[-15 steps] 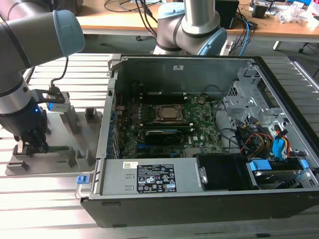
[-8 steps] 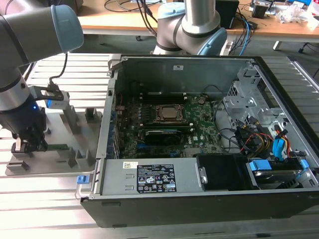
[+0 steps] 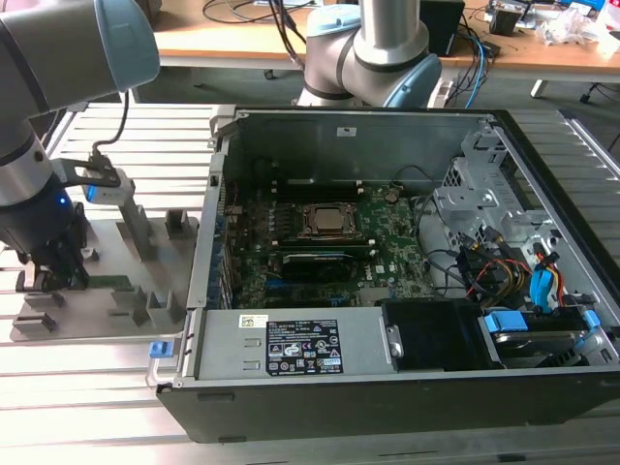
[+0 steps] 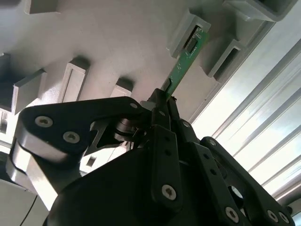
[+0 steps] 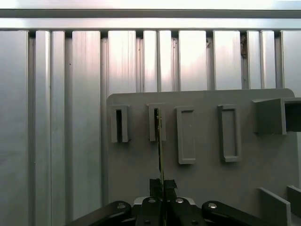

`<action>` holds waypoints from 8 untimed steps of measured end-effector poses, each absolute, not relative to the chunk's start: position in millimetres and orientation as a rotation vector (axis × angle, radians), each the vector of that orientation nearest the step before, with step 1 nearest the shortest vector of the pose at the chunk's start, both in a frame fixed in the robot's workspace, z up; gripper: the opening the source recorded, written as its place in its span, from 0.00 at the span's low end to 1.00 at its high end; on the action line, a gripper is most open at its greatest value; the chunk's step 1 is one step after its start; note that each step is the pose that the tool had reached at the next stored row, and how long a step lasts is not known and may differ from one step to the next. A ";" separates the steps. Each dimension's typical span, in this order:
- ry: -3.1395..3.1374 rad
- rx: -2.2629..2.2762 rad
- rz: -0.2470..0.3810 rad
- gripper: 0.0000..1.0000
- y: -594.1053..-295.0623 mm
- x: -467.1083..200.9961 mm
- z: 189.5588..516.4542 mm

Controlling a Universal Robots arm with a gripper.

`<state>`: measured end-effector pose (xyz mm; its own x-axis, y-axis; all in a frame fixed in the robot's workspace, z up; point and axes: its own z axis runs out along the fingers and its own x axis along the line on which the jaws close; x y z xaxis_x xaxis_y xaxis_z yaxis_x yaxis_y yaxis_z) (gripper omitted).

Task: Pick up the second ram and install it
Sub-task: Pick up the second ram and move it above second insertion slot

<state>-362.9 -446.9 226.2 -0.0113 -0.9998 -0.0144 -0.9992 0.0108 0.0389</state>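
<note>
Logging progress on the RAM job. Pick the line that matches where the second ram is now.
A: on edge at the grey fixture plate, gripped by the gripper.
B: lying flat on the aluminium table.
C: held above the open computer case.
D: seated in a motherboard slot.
A: in the second wrist view the second ram runs on edge from the shut gripper to a slotted holder on the grey fixture plate.

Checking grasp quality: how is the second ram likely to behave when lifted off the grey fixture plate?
Probably stiff: the second ram runs straight from the gripper to its holder on the fixture plate. Likely light, being very thin edge-on in the first wrist view. Gripped far from that holder, it might pivot or bind.
</note>
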 end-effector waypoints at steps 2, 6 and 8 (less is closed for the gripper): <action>-2.221 2.197 -0.059 0.14 -446.9 -362.9 230.0; -2.221 2.197 -0.059 0.14 -446.9 -362.9 237.5; -2.221 2.197 -0.059 0.14 -446.9 -362.9 242.1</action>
<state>-362.9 -446.9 242.1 -0.0113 -0.9998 -0.0144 -0.9992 0.0108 0.0389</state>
